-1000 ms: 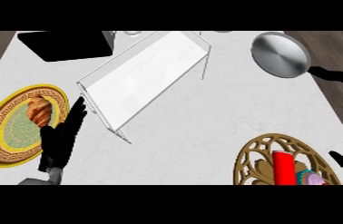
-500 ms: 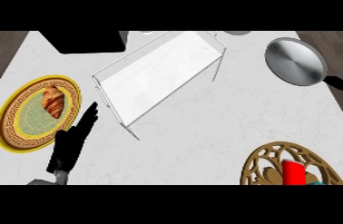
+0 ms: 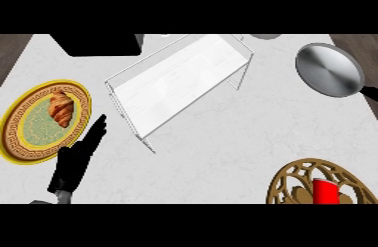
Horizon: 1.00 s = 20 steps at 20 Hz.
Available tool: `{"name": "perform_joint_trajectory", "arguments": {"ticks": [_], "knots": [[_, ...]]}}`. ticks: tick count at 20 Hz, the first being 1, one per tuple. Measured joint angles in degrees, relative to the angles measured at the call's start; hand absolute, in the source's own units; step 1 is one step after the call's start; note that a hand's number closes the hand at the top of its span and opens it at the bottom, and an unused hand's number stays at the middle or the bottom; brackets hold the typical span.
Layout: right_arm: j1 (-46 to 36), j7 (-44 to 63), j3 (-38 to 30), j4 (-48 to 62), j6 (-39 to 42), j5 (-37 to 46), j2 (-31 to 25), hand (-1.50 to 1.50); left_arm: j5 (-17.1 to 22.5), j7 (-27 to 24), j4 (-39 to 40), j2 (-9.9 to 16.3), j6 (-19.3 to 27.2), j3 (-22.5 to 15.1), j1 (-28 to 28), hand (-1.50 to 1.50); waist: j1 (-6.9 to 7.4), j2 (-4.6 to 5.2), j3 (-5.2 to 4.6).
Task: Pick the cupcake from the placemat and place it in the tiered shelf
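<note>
Right now the left robot hand [image 3: 77, 158] is lying spread and holding nothing, beside the plate [image 3: 22, 141]. No grasp yet, I judge; the cupcake [image 3: 325, 192] is sitting on the placemat [image 3: 291, 183], needing a reach across the worktop [image 3: 221, 141] before the shelf [image 3: 177, 83].

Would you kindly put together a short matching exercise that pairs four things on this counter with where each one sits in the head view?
Things:
1. croissant
2. frying pan
3. tiered shelf
4. left robot hand

Places:
A. upper right of the counter
B. lower left, fingers straight, beside the plate
C. on the gold-rimmed plate at the left
D. centre, lying on a diagonal

Pairs: 1-C, 2-A, 3-D, 4-B
</note>
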Motion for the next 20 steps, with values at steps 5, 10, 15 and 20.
{"name": "perform_joint_trajectory", "arguments": {"ticks": [5,10,15,20], "knots": [[3.18,13.25,1.49,-11.64,-9.17,11.58,2.13,-1.5,-0.06,-0.11,0.3,-0.29,-0.65,0.03,-0.54,0.0,0.7,0.17,0.04],[2.72,27.73,9.79,-23.92,-11.39,21.76,5.91,-1.5,-1.27,-0.01,1.31,-1.76,-0.49,-0.47,-1.59,0.0,1.32,0.17,0.19],[0.29,40.14,17.47,-29.95,-8.35,29.07,8.45,-1.5,-1.42,-0.05,1.51,-2.14,-1.35,0.58,-1.84,0.0,1.51,0.08,0.29],[-2.11,47.63,23.37,-31.1,-5.96,36.66,12.46,-1.5,-2.63,0.44,1.15,-2.87,-1.63,1.08,-1.44,0.0,1.38,-0.03,0.34]]}}
